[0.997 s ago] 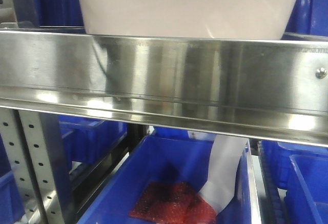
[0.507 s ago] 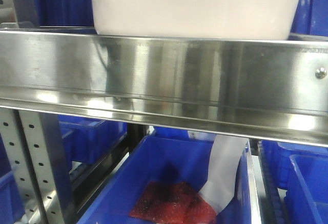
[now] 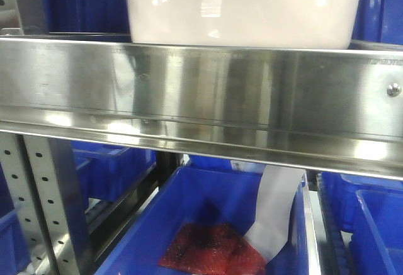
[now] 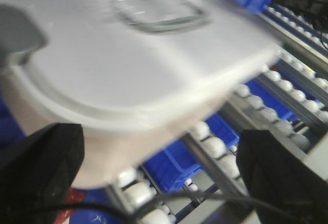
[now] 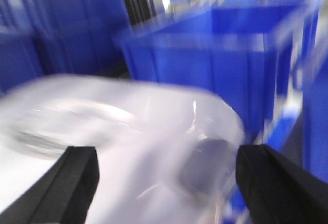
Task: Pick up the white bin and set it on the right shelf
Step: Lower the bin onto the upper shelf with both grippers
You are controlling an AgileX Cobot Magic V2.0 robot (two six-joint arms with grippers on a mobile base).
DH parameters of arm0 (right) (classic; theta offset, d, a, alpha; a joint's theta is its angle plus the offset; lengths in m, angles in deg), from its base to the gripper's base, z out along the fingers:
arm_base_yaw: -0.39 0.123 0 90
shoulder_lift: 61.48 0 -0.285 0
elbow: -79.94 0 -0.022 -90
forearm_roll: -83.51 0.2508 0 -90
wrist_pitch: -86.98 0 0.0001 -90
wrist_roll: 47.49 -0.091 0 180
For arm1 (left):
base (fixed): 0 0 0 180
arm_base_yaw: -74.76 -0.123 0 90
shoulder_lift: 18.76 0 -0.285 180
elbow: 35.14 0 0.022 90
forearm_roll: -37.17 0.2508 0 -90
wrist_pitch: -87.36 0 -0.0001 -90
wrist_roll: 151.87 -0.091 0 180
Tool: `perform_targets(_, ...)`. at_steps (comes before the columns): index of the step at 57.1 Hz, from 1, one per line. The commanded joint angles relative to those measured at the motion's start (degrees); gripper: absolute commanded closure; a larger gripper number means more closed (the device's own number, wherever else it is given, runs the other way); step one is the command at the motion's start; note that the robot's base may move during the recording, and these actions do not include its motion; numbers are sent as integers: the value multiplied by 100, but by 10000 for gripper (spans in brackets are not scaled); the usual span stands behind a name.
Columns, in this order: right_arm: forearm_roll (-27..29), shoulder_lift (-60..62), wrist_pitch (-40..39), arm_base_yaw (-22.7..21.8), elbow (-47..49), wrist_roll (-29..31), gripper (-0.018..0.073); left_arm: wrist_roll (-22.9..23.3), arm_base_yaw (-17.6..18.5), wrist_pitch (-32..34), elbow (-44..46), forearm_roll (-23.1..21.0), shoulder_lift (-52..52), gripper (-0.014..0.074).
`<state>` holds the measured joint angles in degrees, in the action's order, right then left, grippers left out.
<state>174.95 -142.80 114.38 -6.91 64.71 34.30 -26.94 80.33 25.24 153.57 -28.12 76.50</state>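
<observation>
The white bin point(image 3: 245, 11) stands above and behind the right shelf's shiny front rail point(image 3: 201, 92), its top cut off by the frame. The left wrist view shows its flat lid point(image 4: 128, 65) and one rounded end over white rollers point(image 4: 215, 147). My left gripper point(image 4: 159, 183) is open, black fingers point(image 4: 36, 172) wide apart, the left one against the tub's end. The right wrist view is blurred: the lid point(image 5: 128, 131) and a grey handle recess point(image 5: 207, 165) lie between the wide-spread fingers of my open right gripper point(image 5: 164, 183).
Below the rail sits a blue crate point(image 3: 208, 206) holding a red bag point(image 3: 211, 250) and a white sheet point(image 3: 277, 212). A perforated upright point(image 3: 44, 206) stands at lower left. More blue crates point(image 5: 215, 55) surround the bin on the rack.
The white bin has slid to the right along the shelf; its left edge has moved steadily rightward across the front view. The rail and lower crate are unchanged.
</observation>
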Motion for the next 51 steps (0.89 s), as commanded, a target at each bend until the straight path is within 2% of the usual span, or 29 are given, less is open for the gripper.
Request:
perform_targets(1,173,634,76,5,167,105,-68,5,38,-212,236,-302,-493,237)
perform_targets(8,173,1236,76,5,156,94,69,221,38,-500,236,-124,-801,434)
perform_targets(17,168,1903,169,5,137,81,384,490,38,-971,236,95,-1036,681)
perform_targets(21,154,2168,268,5,60,75,503,801,38,-1070,236,352,-1130,726)
perform_targets(23,155,2279,279,5,-10,53,499,970,38,-1070,236,558,-1171,718)
perform_targets(30,143,2686,252,5,-516,36,491,1726,38,-922,236,1641,-1338,716)
perform_targets(37,137,3108,141,5,-1106,31,491,2863,38,-629,236,3197,-1574,716)
perform_targets(40,131,3282,130,5,-1363,31,491,3206,38,-566,236,3854,-1670,716)
perform_targets(43,104,3443,122,5,-1626,31,491,3586,38,-552,236,4713,-1791,716)
perform_targets(47,-24,3624,45,5,-1901,18,491,3814,38,-539,207,5304,-1922,716)
perform_targets(51,-271,3783,-102,5,-2143,-41,491,3891,38,-392,89,5529,-2097,716)
